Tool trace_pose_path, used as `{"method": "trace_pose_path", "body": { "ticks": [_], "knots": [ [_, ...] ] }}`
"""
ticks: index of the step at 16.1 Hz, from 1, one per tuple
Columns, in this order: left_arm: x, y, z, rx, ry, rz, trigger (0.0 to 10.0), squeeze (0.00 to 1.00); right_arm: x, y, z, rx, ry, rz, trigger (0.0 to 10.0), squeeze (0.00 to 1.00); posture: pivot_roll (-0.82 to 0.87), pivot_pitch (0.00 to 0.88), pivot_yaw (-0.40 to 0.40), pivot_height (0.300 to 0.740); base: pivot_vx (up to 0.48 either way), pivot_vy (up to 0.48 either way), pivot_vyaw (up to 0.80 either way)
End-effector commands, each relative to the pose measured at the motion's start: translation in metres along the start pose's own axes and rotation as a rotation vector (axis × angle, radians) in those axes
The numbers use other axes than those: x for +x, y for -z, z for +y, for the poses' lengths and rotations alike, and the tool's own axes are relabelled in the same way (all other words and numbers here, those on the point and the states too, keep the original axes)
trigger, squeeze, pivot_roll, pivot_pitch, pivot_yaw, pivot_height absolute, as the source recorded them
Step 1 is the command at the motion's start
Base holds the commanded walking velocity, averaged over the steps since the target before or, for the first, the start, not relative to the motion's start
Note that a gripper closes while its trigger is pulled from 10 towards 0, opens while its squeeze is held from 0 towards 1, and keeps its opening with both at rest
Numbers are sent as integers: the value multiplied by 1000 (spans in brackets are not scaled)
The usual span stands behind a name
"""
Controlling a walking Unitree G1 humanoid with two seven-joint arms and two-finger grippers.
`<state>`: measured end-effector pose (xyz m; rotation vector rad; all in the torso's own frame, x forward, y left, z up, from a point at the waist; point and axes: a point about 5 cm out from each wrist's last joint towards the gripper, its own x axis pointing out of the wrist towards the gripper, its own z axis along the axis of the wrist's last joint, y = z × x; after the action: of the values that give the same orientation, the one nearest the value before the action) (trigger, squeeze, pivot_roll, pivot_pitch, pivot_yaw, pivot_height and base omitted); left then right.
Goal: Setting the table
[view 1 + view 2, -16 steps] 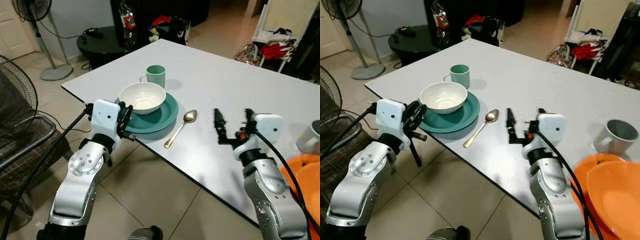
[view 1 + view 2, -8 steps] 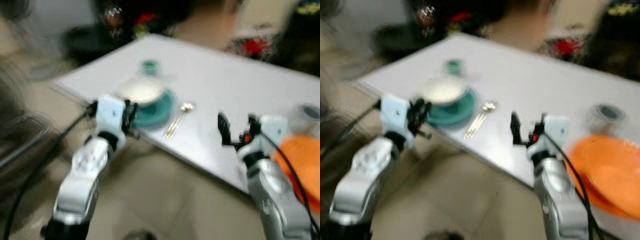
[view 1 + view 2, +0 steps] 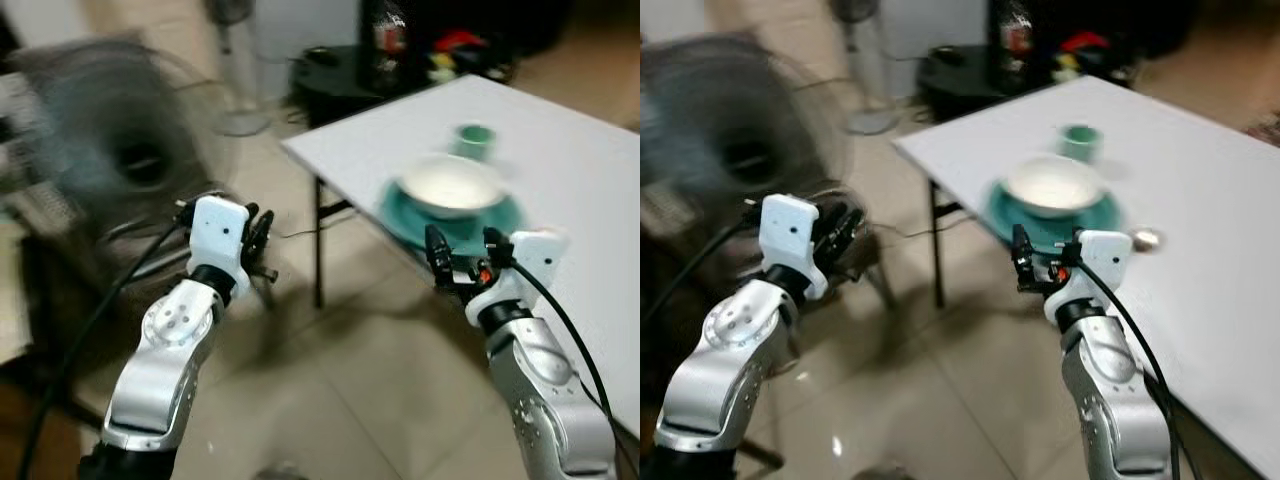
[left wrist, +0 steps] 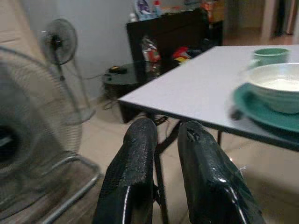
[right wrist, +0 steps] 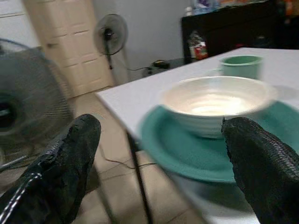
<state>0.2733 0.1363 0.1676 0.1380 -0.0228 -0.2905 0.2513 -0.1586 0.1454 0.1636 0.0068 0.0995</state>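
Right gripper (image 3: pixel 461 258) of mine hangs spread before the white bowl (image 3: pixel 452 184) on its teal plate (image 3: pixel 400 216); left gripper (image 4: pixel 164 140) pressed nearly together.

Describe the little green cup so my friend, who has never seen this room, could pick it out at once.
Start at the white table and find the teal plate near its front edge, with a white bowl sitting on it. Just behind the bowl, farther from the robot, stands the cup. It is the only upright, pale green thing there, smaller than the bowl and lighter than the plate.
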Motion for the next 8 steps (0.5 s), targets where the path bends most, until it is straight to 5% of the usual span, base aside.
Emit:
{"method": "trace_pose_path", "body": {
  "ticks": [1,4,8],
  "knots": [
    [-1,0,7,20,-26,11,10000,0,2,-1,7,20,-29,-4,10000,1000,80,0,45,740,0,292,800],
    [0,0,10,24,-33,16,10000,0,3,1,6,56,-19,8,10000,1000,81,0,50,740,0,287,627],
    [0,-1,10,24,-37,27,10000,0,3,3,7,63,-27,24,10000,1000,88,0,45,740,0,280,0]
  ]
}}
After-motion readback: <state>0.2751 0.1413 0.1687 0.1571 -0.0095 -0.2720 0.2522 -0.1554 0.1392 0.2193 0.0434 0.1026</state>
